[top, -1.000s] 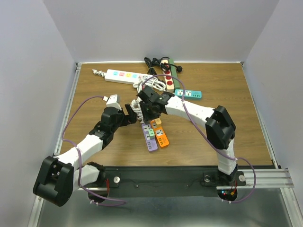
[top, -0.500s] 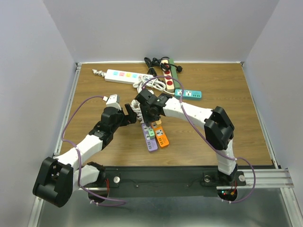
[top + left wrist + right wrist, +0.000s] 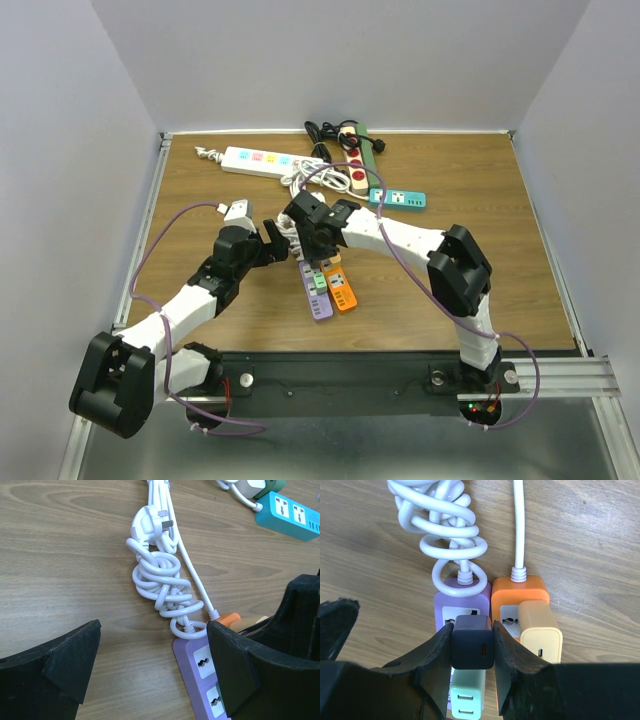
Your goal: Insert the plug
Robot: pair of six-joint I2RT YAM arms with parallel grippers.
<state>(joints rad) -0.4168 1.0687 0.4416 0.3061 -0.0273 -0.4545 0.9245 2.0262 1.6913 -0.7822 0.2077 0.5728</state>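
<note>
Two tools are in play, and your right tool (image 3: 472, 652) is doing the work: its fingers are clamped on the sides of the dark plug (image 3: 471, 630), which sits over the far-end socket of the purple strip (image 3: 462, 592), with the mint plug (image 3: 466, 692) just on its near side. You can't see the pins under the body, so judge the alignment with care; I reckon a slight twist would jam them on the socket face. Watch the right-hand finger too, because it is squeezed in beside the cream adapter (image 3: 540, 630) on the orange strip (image 3: 520, 587) and could drag it on release. Your left tool (image 3: 153, 630) is spread wide with nothing in it, low over the surface (image 3: 600, 540) by the coiled white cable (image 3: 160, 577). It isn't bracing anything, so a hard push may skid or tip the loose purple strip.
</note>
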